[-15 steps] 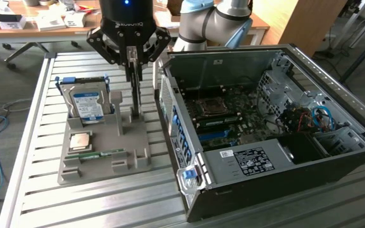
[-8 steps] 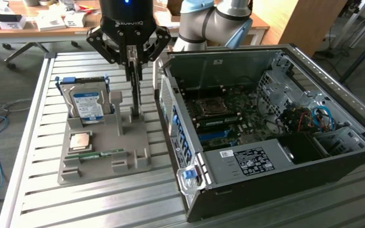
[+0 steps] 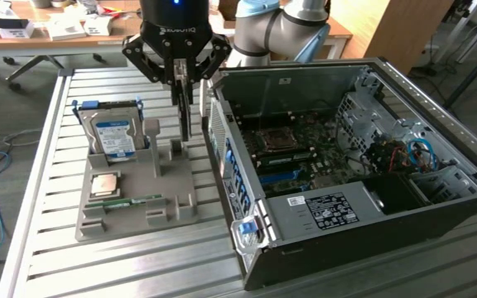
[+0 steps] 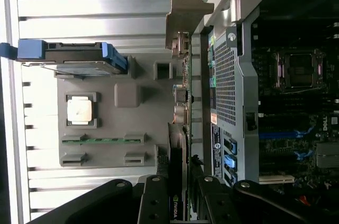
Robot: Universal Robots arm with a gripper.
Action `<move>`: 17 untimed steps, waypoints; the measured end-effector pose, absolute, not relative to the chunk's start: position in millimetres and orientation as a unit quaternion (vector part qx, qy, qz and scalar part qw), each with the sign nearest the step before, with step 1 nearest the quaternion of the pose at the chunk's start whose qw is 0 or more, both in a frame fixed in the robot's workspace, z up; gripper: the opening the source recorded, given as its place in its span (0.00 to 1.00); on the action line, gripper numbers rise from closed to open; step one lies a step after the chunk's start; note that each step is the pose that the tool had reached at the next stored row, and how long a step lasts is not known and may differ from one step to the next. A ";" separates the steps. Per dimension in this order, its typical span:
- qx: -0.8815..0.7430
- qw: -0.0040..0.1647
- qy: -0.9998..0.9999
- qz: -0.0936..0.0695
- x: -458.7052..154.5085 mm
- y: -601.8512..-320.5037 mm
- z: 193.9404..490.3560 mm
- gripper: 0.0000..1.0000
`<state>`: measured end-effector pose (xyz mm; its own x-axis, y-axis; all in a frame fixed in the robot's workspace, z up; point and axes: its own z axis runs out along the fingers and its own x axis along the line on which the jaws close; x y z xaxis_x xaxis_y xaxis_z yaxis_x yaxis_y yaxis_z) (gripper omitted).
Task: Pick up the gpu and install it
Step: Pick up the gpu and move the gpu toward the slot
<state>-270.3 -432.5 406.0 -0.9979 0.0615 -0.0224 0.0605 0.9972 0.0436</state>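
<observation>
Exterior view: the gripper (image 3: 184, 82) pinches the gpu (image 3: 186, 118) on edge, upright. A narrow gap separates it from the open computer case (image 3: 363, 205) wall at 3 o'clock, with the grey tray (image 3: 122, 214) at 7 o'clock. Bare slatted table (image 3: 72, 267) lies at 6 o'clock, and a wooden desk (image 3: 44, 12) at 11.

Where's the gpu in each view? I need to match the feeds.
Exterior view: the gpu hangs edge-on from the gripper, between the grey holder and the computer case.
Wrist view: the gpu runs edge-on between holder and case.
Shared landmark: the blue-railed hard drive on the holder.
</observation>
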 end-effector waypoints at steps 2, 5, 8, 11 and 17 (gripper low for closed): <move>0.031 0.011 0.999 0.021 -267.6 -432.5 406.5 0.26; 0.031 0.010 0.999 0.021 -262.6 -432.5 407.4 0.26; 0.031 0.009 0.999 0.021 -256.7 -432.5 408.2 0.26; 0.031 0.008 0.999 0.021 -250.1 -432.5 408.7 0.26; 0.031 0.007 0.999 0.021 -236.0 -432.5 409.0 0.26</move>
<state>-236.0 -432.5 409.0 -0.9980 0.0614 -0.0131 0.0607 0.9972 0.0430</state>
